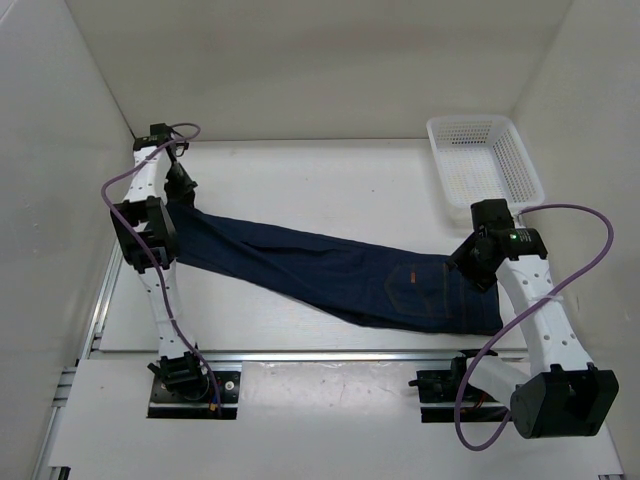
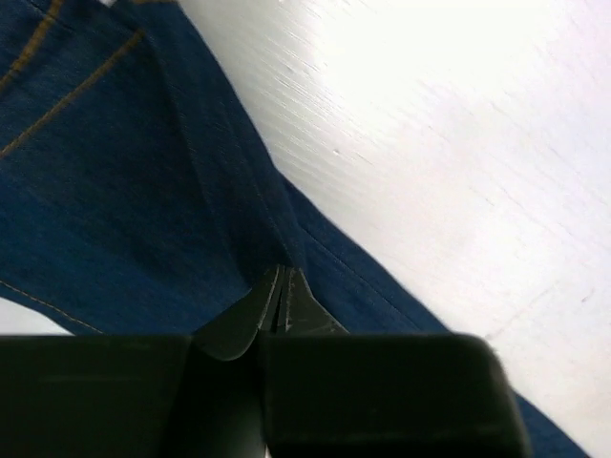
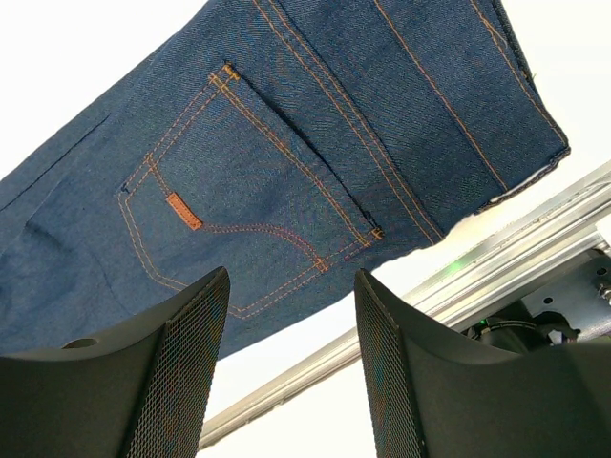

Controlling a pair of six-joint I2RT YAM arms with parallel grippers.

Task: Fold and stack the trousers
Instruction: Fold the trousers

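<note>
**Trousers [image 1: 340, 275] stretched slantwise over bench [image 1: 330, 180], left claw [image 2: 282, 296] clenched on a leg**

The dark blue denim runs from the far left corner down to the near right. Its waist end lies close to the bench's front edge, just beside the aluminium rail [image 1: 330, 353]. In the right wrist view the waistband corner reaches almost to that rail. White walls close in the bench on the left, right and far sides. Bare white surface spreads between the cloth and the back wall, and a narrower strip lies in front of the legs on the near left.

A white mesh basket [image 1: 470, 122] sits in the far right corner, well apart from the trousers, with its perforated floor in plain view.

The left claw is clenched shut on a fold of the leg cloth at the far left, its tips pressed together with denim between them. The right claw [image 3: 291, 277] is released and its two fingers are spread. It hangs above the seat of the trousers, where a back pocket [image 3: 243, 196] with tan stitching shows between them. Purple cables [image 1: 575, 215] loop off both arms, the right one arching out toward the right wall.
</note>
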